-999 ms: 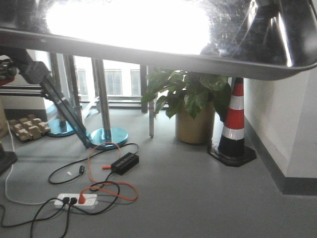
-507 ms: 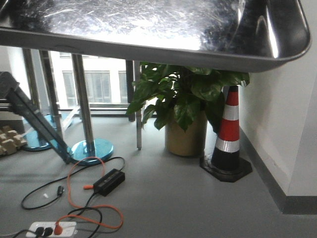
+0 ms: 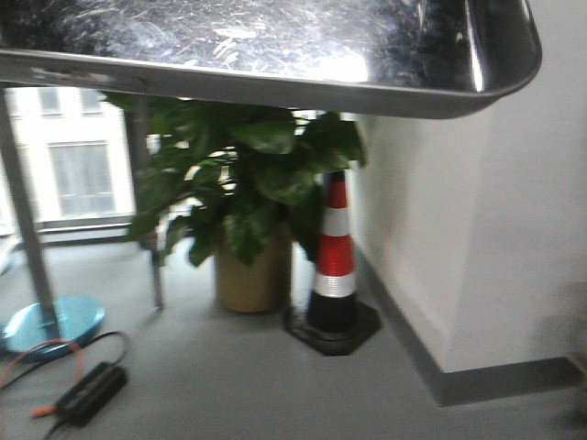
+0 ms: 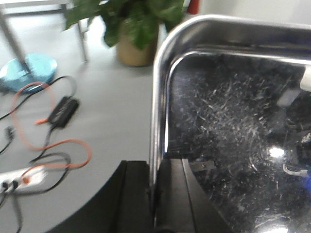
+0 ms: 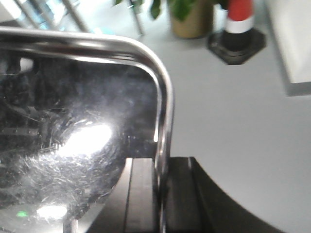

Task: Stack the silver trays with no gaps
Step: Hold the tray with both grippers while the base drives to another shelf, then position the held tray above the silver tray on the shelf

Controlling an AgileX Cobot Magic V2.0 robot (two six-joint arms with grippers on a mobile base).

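The biggest thing I see is the silver tray [image 3: 275,37], which spans the top of the front view from the left edge almost to the right, raised well above the floor [image 3: 275,385]. It is a shallow steel piece with a rolled rim, rounded corners and a dark, mirror-like bottom covered in fine scratches that catch bright glare. In the left wrist view it fills the right half of the frame with a corner curving through the upper middle, and in the right wrist view it fills the left half. Behind it, a pale wall [image 3: 477,229] takes the right side of the front view. Near the middle stands a leafy plant [image 3: 238,174] in a tan pot [image 3: 249,275]. Just to the right of the pot is a red and white traffic cone [image 3: 335,266] on a black base. A round blue stand foot [image 3: 50,321] sits at the lower left. At the bottom centre of the left wrist view, the left pincer [image 4: 156,167] is clenched on the tray's rim, one black finger outside the edge and one inside over the bottom. The right pincer [image 5: 160,167] grasps the rim the same way at the bottom centre of its view. On the floor, at the lower left of the left wrist view, lie a white power strip [image 4: 19,177], a black power brick [image 4: 63,110] and a looping orange cable [image 4: 58,145].
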